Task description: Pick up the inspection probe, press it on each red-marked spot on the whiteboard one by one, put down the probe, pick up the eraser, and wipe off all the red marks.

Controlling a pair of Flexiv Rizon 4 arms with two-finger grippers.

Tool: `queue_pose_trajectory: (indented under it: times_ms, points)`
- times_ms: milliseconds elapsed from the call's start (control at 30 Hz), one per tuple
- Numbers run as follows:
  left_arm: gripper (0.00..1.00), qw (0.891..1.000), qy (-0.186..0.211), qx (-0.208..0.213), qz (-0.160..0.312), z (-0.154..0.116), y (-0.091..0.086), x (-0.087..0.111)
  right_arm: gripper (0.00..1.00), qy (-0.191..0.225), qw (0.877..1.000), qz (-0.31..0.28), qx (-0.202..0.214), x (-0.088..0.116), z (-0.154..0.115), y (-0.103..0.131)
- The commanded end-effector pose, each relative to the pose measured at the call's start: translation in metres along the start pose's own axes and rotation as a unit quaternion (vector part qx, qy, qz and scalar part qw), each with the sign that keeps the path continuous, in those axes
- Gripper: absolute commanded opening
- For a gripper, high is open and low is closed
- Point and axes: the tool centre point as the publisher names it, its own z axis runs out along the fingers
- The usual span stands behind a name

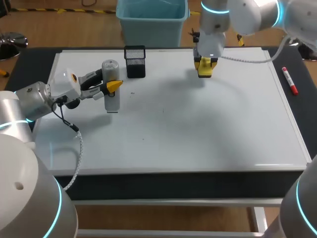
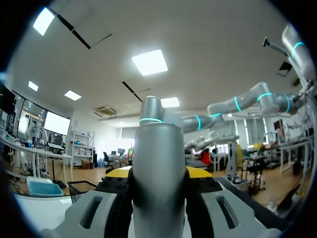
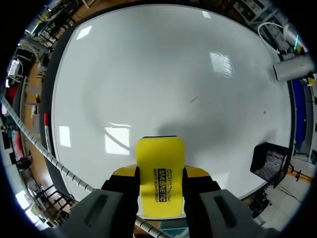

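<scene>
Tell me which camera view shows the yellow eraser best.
The right wrist view: the eraser fills the space between the fingers of the right gripper, its broad face in plain sight above the whiteboard. The head view shows it only small, mostly hidden under that gripper. The left wrist view shows only the inspection probe, not the eraser.

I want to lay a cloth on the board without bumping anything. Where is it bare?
Bare: the whole middle and near half of the white whiteboard, between the grey cylindrical probe and the red marker pen. Crowded: the far edge, with probe, black mesh holder and yellow block eraser.
</scene>
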Motion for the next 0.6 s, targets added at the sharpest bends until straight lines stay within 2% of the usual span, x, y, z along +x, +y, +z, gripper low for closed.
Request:
queue_pose_trajectory:
  times_ms: [33,333,600]
  points:
    - [0.00,1.000,0.000,0.001,0.000,0.001,0.000,0.000,0.00,0.007,1.000,-0.004,-0.018,-0.008,0.005,-0.012]
    - [0.00,1.000,0.000,0.001,0.000,0.001,0.000,0.000,0.00,0.003,0.999,-0.031,-0.038,-0.028,0.013,-0.043]
    - [0.00,1.000,0.000,0.001,0.000,0.001,0.000,0.000,0.00,0.004,0.998,-0.040,-0.050,-0.038,0.015,-0.063]
